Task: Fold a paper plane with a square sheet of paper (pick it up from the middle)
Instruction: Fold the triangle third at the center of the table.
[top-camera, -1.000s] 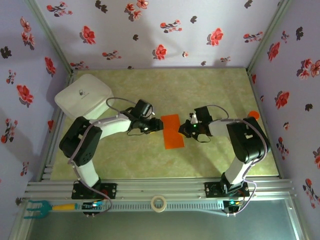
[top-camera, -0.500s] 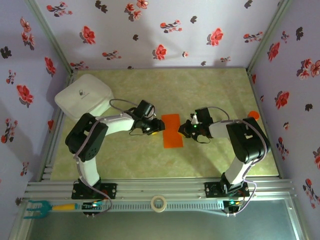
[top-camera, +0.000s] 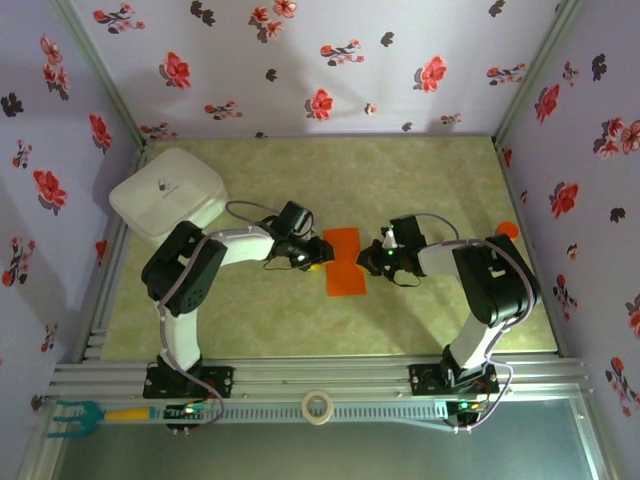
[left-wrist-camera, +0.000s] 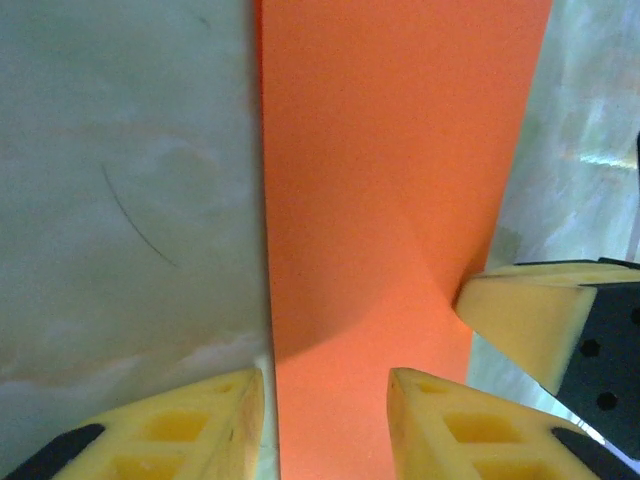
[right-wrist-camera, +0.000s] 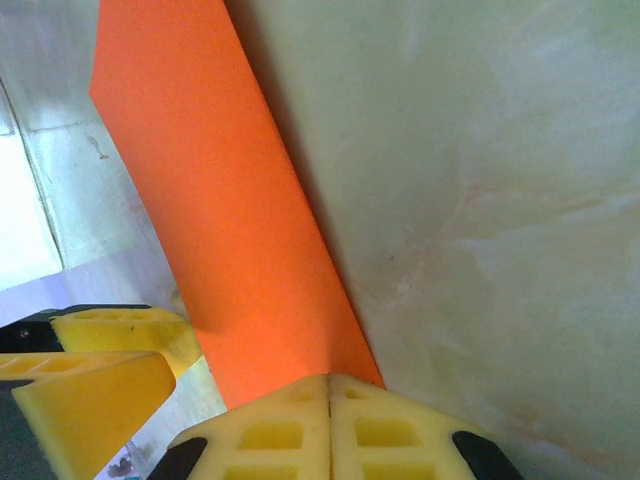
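The square sheet of paper (top-camera: 343, 262) is bright orange and shows as an upright rectangle on the mat between the two grippers. My left gripper (top-camera: 318, 253) is at its left edge. In the left wrist view the paper (left-wrist-camera: 390, 180) runs between that gripper's (left-wrist-camera: 325, 425) open yellow fingers (left-wrist-camera: 200, 430). My right gripper (top-camera: 375, 258) is at the right edge. Seen from the right wrist, this gripper (right-wrist-camera: 330, 420) has its pads pressed together where the paper (right-wrist-camera: 220, 200) meets them, with a small crease rising into the seam. The right gripper's finger (left-wrist-camera: 530, 310) also touches the paper's edge.
A white lidded box (top-camera: 165, 192) sits at the back left of the mat. A small orange-capped item (top-camera: 508, 229) lies by the right wall. A tape roll (top-camera: 318, 407) and a teal tool (top-camera: 75, 415) rest on the front rail. Flowered walls enclose three sides.
The left arm's elbow has swung right and forward, bringing its gripper slightly closer over the paper's left edge, with its jaws narrowing. The right arm and the paper have stayed put.
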